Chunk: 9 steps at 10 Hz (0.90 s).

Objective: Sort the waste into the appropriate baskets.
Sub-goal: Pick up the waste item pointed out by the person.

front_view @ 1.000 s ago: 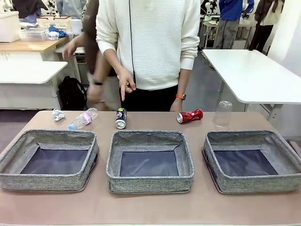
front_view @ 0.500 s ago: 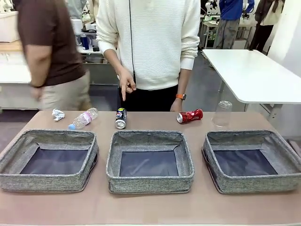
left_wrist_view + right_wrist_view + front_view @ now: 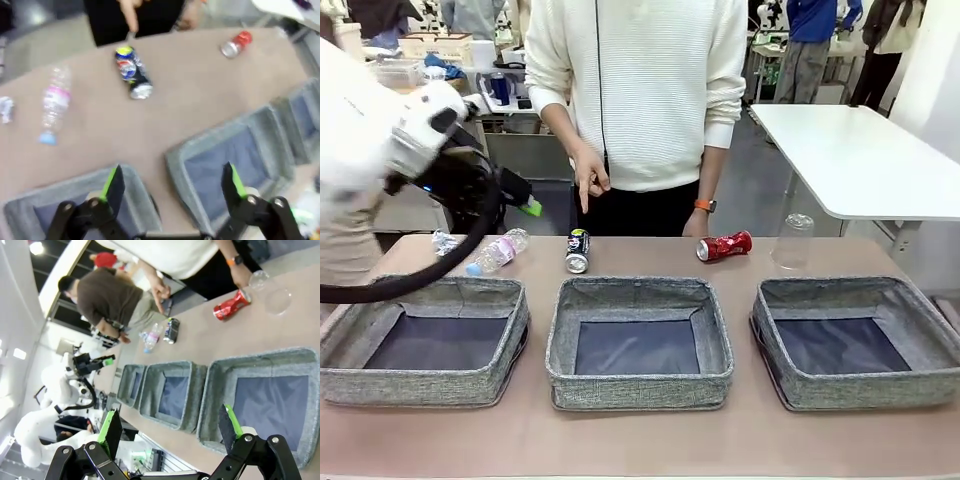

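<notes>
The waste lies in a row along the far edge: a white paper ball (image 3: 443, 242), a clear pink-labelled bottle (image 3: 498, 251), a dark blue Pepsi can (image 3: 578, 250), a crushed red can (image 3: 724, 246) and an upside-down clear plastic cup (image 3: 793, 241). Three grey baskets stand in front: left (image 3: 420, 386), middle (image 3: 640, 386), right (image 3: 860, 390). My left gripper (image 3: 528, 205) hovers open above the left and middle baskets. Its wrist view looks down on the Pepsi can (image 3: 132, 79) and bottle (image 3: 53, 104) past the left gripper (image 3: 172, 182). My right gripper (image 3: 170, 427) is open, high over the baskets.
A person in a white sweater stands at the far side, one hand (image 3: 588, 180) pointing down just behind the Pepsi can. The table's front strip before the baskets is bare. White tables stand behind at left and right.
My left arm has swung into the front view from the left, over the table's left side. A person in brown who walked past behind is still near the table. The waste and baskets have not moved.
</notes>
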{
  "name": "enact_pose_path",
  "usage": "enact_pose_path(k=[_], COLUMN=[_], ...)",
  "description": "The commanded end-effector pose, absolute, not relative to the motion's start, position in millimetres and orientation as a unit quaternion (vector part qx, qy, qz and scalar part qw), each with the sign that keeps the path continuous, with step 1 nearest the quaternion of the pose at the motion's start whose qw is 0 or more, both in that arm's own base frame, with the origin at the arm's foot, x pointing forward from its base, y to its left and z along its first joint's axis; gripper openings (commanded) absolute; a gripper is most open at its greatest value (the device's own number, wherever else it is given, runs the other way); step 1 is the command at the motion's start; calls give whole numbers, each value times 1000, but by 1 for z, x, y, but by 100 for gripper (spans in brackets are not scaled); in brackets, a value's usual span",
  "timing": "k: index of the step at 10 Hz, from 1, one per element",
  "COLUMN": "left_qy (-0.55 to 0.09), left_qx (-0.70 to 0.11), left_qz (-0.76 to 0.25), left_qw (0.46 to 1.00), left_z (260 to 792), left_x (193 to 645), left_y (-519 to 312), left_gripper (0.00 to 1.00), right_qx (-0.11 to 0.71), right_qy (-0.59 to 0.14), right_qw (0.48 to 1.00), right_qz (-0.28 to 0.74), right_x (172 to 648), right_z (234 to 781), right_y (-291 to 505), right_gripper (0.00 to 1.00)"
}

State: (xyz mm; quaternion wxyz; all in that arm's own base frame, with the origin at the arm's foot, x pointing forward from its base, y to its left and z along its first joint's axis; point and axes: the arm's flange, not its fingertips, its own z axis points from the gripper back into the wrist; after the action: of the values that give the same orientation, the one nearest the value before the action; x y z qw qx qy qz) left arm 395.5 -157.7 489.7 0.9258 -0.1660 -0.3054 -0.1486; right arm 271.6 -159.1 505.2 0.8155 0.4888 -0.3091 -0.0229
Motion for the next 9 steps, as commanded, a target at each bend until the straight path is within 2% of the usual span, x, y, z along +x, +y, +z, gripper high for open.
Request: enact_pose_path(k=[1, 3, 4, 5, 6, 9], left_qy=[-280, -280, -297, -273, -251, -167], left_qx=[-216, -216, -180, -97, -106, -50], left_qz=[-149, -149, -151, 34, 41, 7], left_qw=[923, 923, 925, 956, 961, 985], left_z=[501, 501, 489, 487, 493, 492], left_x=[392, 392, 398, 391, 401, 487], left_y=[-140, -140, -156, -138, -144, -195], left_gripper=[100, 100, 100, 100, 100, 100], right_qx=[492, 492, 492, 492, 492, 492], right_qy=[-322, -322, -322, -322, -322, -322], right_qw=[809, 809, 809, 809, 809, 809], right_qz=[-12, -12, -12, -12, -12, -12], right_x=[274, 274, 274, 274, 274, 274], right_z=[505, 505, 505, 505, 505, 505], right_y=[-160, -160, -160, -160, -160, -160], right_gripper=[100, 100, 100, 100, 100, 100])
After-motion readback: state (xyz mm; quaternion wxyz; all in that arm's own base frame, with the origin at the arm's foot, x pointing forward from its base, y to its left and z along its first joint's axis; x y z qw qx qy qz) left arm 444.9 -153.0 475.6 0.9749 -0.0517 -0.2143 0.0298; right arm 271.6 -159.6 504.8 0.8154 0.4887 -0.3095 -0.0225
